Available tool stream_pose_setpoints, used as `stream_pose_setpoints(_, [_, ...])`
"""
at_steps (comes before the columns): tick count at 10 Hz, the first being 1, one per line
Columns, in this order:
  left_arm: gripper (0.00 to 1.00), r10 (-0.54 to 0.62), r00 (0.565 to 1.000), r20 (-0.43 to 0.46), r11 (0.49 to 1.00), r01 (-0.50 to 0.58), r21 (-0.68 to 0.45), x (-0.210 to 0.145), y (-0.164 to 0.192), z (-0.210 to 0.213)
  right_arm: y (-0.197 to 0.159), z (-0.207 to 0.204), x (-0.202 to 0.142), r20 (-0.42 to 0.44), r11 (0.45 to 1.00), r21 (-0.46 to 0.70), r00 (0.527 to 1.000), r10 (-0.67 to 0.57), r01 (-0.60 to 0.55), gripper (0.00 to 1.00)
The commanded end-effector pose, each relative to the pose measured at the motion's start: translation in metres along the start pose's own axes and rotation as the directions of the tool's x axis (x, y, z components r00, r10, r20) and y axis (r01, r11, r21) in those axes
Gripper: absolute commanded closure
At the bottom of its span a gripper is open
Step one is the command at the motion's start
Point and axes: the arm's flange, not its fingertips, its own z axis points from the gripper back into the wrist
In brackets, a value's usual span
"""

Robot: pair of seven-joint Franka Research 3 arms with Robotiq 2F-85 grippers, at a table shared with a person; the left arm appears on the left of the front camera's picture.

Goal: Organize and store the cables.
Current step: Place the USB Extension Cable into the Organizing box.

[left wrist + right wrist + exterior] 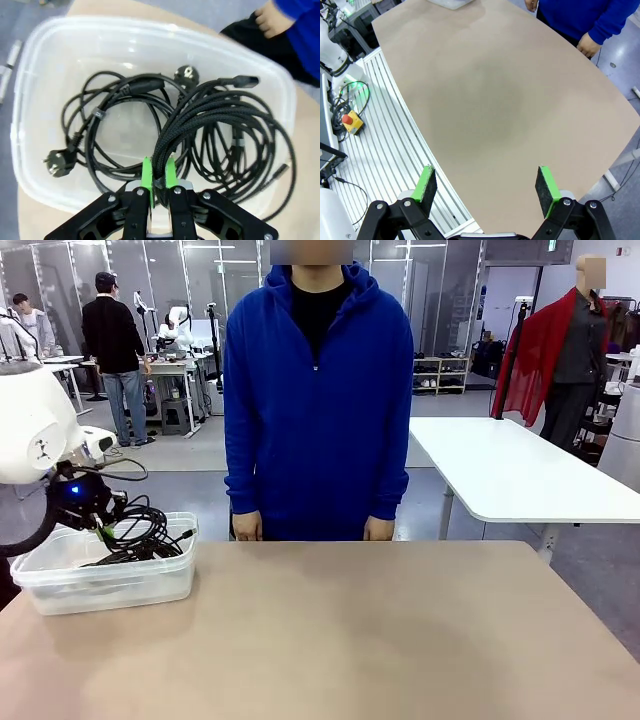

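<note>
The bare tan table (400, 640) has no cords left on it. At its far left, the left gripper (159, 176) pinches a braided black cable coil (220, 120) over the clear plastic bin (110, 585), apparently the last; the right gripper (487, 187) hangs spread, idle.

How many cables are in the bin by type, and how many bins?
Smooth black power cable with round plugs: 2
Braided black cable coil, pinched by the left gripper: 1
Clear plastic bin: 1
Total: 4. The coils overlap, so more thin cords may be hidden in the tangle.
</note>
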Motion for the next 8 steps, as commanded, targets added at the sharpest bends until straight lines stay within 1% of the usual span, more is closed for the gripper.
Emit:
stream_pose_setpoints(1, [0.89,0.037,0.999,0.011,0.998,-0.037,0.054,0.007,-0.012,-0.016,0.0,0.0,0.001,0.009,1.0,0.003,1.0,0.003,-0.003,0.0])
stream_pose_setpoints(3, [0.89,0.084,0.996,-0.018,0.994,-0.082,0.079,0.012,-0.008,-0.043,0.0,0.0,0.001,0.009,1.0,0.003,1.0,0.003,-0.003,0.0])
stream_pose_setpoints(4, [0.89,0.102,0.994,-0.049,0.993,-0.099,0.066,0.01,-0.006,-0.055,0.0,0.0,0.001,0.009,1.0,0.003,1.0,0.003,-0.003,0.0])
stream_pose_setpoints(6, [0.89,0.157,0.981,-0.112,0.986,-0.148,0.081,0.0,0.009,-0.085,0.0,0.0,0.001,0.009,1.0,0.003,1.0,0.003,-0.003,0.0])
stream_pose_setpoints(7, [0.89,0.182,0.972,-0.146,0.983,-0.182,0.009,-0.006,0.014,-0.089,0.0,0.0,0.001,0.009,1.0,0.003,1.0,0.003,-0.003,0.0])
stream_pose_setpoints(8, [0.85,0.192,0.969,-0.155,0.979,-0.2,-0.037,-0.008,0.017,-0.09,0.0,0.0,0.001,0.009,1.0,0.003,1.0,0.003,-0.003,0.0])
